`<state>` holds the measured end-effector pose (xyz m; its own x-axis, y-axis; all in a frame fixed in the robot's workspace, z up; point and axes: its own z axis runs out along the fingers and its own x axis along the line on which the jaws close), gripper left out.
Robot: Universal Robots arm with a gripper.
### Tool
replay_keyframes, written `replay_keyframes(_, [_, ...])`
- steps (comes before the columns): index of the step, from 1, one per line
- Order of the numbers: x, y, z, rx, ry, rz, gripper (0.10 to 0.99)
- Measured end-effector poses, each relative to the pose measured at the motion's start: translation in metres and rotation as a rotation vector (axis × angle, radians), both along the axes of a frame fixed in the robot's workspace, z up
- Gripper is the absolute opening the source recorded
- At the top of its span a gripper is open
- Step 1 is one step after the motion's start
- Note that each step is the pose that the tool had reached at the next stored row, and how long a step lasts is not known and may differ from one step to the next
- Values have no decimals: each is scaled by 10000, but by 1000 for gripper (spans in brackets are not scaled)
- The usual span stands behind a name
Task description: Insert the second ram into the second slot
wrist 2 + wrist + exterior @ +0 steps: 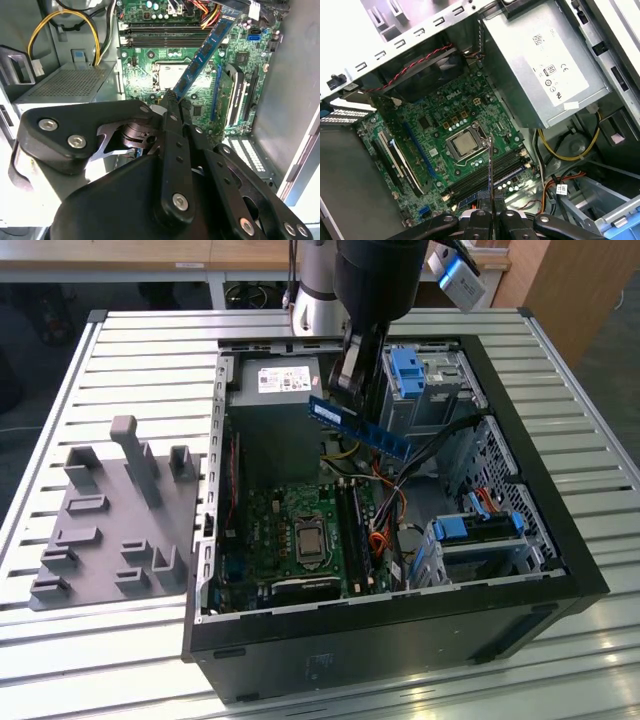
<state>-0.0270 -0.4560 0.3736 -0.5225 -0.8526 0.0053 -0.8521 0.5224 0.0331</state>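
Open case (400, 630) below; tool (173, 98) grips second ram (205, 50) (one end).

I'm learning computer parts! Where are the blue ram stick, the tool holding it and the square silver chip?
blue ram stick (206, 52), second wrist view, middle of its face.
tool (175, 100), second wrist view, between its fingertips.
square silver chip (463, 144), first wrist view, its centre.

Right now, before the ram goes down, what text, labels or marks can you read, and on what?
No text I can quote with confidence.
Power supply label: symbols and fine print, too small to read.
Ram, held in the pincer: pale sticker, too small to read.
Cable tag: too small to read.
Motherboard: a white maker's logo and tiny markings, not read off.
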Motion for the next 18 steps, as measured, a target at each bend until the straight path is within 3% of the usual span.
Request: replay_keyframes(18, [0, 0, -4, 0, 0, -890, 137])
